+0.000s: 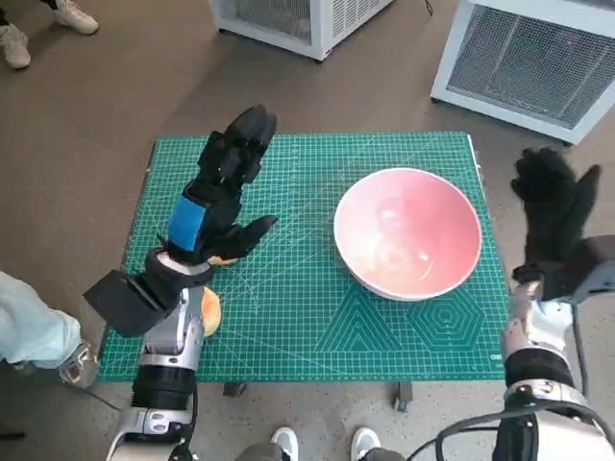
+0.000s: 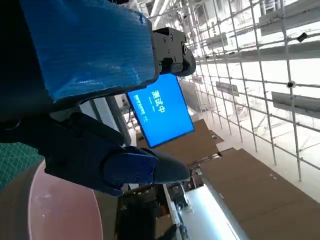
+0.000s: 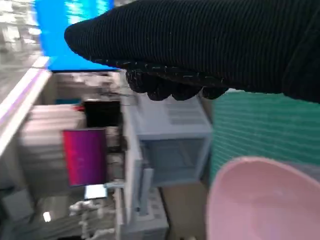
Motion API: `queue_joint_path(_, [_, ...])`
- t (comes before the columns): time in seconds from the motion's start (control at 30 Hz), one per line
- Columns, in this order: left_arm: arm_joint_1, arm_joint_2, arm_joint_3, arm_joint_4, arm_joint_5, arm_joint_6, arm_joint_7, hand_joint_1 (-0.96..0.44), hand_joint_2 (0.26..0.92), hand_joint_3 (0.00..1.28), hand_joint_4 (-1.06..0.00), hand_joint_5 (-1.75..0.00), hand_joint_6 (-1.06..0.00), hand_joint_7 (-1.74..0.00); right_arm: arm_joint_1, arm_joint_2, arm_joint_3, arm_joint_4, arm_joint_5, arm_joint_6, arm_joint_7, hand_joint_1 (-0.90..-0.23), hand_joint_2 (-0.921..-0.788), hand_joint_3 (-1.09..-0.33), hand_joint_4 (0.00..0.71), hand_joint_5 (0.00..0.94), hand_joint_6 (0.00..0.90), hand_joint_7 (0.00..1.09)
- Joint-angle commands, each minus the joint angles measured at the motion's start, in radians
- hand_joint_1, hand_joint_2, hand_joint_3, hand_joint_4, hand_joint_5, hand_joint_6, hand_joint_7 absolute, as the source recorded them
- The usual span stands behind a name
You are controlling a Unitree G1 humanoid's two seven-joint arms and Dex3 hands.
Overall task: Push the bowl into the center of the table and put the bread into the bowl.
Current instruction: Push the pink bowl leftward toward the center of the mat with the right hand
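A pink bowl [image 1: 407,231] stands on the right half of the green cutting mat [image 1: 298,192]; its rim also shows in the left wrist view [image 2: 60,210] and the right wrist view [image 3: 260,200]. The bread [image 1: 210,309], an orange-brown piece, lies near the mat's front left, mostly hidden under my left forearm. My left hand [image 1: 226,182] hovers raised over the mat's left part, fingers spread, holding nothing. My right hand [image 1: 554,206] is lifted off the table's right edge, to the right of the bowl, fingers spread and empty.
Two white mesh-fronted cabinets [image 1: 524,53] stand on the floor beyond the table. A person's shoes [image 1: 38,24] show at the far left, a pale trouser leg [image 1: 29,327] at the left, and shoes [image 1: 322,444] at the front edge.
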Motion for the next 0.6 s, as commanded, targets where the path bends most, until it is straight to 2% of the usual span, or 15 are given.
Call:
queue_joint_path(0.03, [-0.008,0.006,0.006,0.002,0.001,-0.013,0.006,-0.71,0.921,0.28,-0.14,0.0,0.0,-0.44,0.013,0.036,0.002,0.022,-0.015,0.055,-0.005,-0.561,-0.921,-0.881,0.174,0.001,0.14,0.29])
queue_joint_path(0.33, [0.009,0.017,0.01,-0.014,-0.001,-0.01,0.003,-0.72,0.921,0.28,-0.15,-0.01,0.0,-0.44,-0.018,0.084,-0.008,0.026,-0.016,0.11,0.003,-0.572,-0.921,-0.919,0.187,0.008,0.149,0.27])
queue_joint_path(0.6, [0.024,0.025,0.014,-0.032,0.0,-0.005,0.006,-0.72,0.921,0.28,-0.15,-0.01,0.0,-0.44,-0.061,0.136,-0.034,0.027,0.004,0.135,0.02,-0.592,-0.921,-0.904,0.181,0.003,0.156,0.26])
